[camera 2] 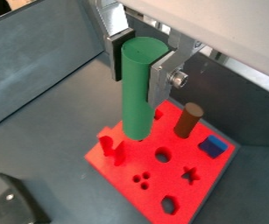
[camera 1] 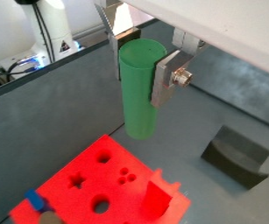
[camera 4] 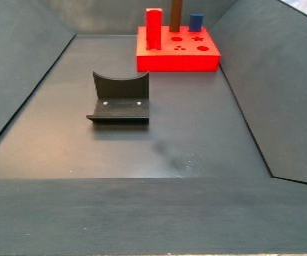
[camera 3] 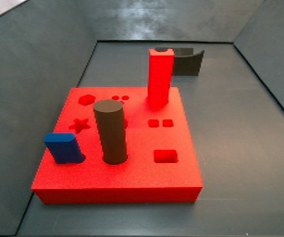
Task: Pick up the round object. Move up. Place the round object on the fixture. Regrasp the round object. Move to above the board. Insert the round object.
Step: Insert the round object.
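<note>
While above the board (camera 2: 172, 175), gripper (camera 2: 143, 54) clamps green peg (camera 2: 139, 87)

End effector (camera 1: 144, 77) is visible in both wrist views (camera 2: 146, 72), not in either side view. Its jaws are clamped on the round object (camera 1: 140, 92), which hangs vertically between the silver finger plates, gripped on its upper part with most of its length below the fingers (camera 1: 168, 77). The near finger (camera 2: 164, 77) carries a bolt head on its outer face. Relative to the board (camera 1: 95, 185): the end effector is high above it, well clear, and the peg's lower end is not touching it. The arm above the wrist is out of frame.
</note>
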